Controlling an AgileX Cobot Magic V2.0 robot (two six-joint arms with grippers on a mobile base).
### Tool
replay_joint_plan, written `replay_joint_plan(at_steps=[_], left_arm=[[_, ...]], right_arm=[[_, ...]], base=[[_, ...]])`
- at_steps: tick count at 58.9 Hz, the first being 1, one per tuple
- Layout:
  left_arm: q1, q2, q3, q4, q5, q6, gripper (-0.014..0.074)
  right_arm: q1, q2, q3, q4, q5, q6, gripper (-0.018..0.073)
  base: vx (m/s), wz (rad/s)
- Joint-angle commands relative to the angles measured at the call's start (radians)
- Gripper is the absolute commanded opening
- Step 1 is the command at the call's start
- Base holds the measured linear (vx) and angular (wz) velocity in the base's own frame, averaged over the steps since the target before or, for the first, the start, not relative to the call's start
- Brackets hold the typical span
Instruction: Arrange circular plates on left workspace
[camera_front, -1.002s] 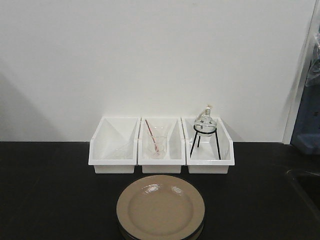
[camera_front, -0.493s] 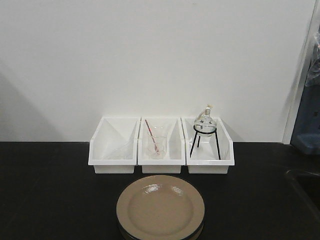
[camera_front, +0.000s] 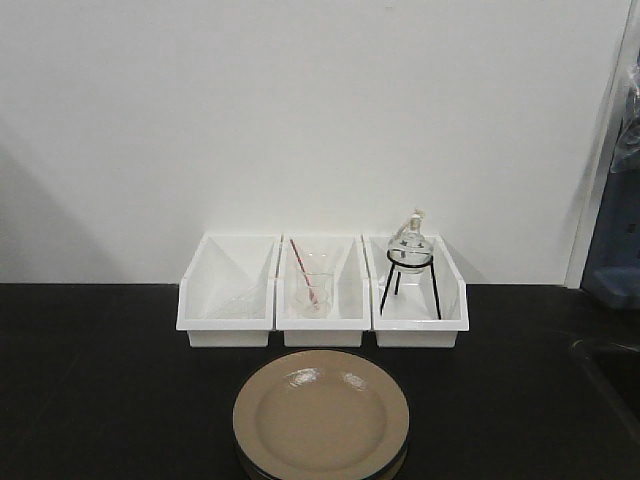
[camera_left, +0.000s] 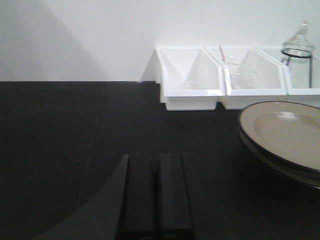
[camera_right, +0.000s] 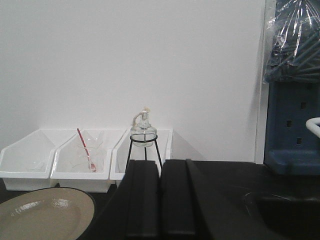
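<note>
Because the circular plates (camera_front: 321, 415) sit stacked just before the white bins (camera_front: 322, 290), with the left gripper (camera_left: 155, 200) and right gripper (camera_right: 161, 197) both clenched empty, a lift risks dragging both plates together.

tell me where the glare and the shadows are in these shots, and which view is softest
Front view: ceiling light glints on the glossy beige round plate, and a soft shadow darkens the white wall at left. Left wrist view: softest, the black claw blurs into the matte black bench top, with a grey shadow on the wall. Right wrist view: highlights on the plate's rim and on the crinkled clear plastic wrap.
</note>
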Motion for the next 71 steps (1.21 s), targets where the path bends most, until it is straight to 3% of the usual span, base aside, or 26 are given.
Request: replay_joint_plan(at_steps=[1,6,12,16,19,26,71], left_arm=[[-0.009,-0.068,0.034,0.233,-0.167,-0.287,0.0],[-0.009,-0.142,0.115,0.391,-0.259,-0.438,0.0],[-0.009,-0.223,0.212,0.489,-0.322,-0.491,0.0],[-0.009,-0.269,0.254,0.491,-0.319,-0.491,0.0],[-0.009,-0.292,0.246,0.491,-0.214,-0.485,0.0],[-0.009,-0.287,0.247,0.491,-0.167,-0.482,0.0],[-0.009,-0.287,0.247,0.491,-0.19,-0.482,0.0]], right_arm=[[-0.005,0.009,-0.03,0.044,0.015,-0.003,-0.0005],[-0.005,0.009,-0.03,0.044,0.015,-0.003,-0.0005],[-0.005,0.009,-0.03,0.044,0.015,-0.003,-0.0005],[-0.005,0.009,-0.03,0.044,0.015,-0.003,-0.0005],[-0.005,0.009,-0.03,0.044,0.015,-0.003,-0.0005],[-0.005,0.009,-0.03,0.043,0.016,-0.003,-0.0005],[-0.005,0.009,-0.03,0.043,0.016,-0.003,-0.0005]], base=[[0.0,0.0],[0.0,0.0],[0.0,0.0],[0.0,0.0],[0.0,0.0],[0.0,0.0],[0.0,0.0]])
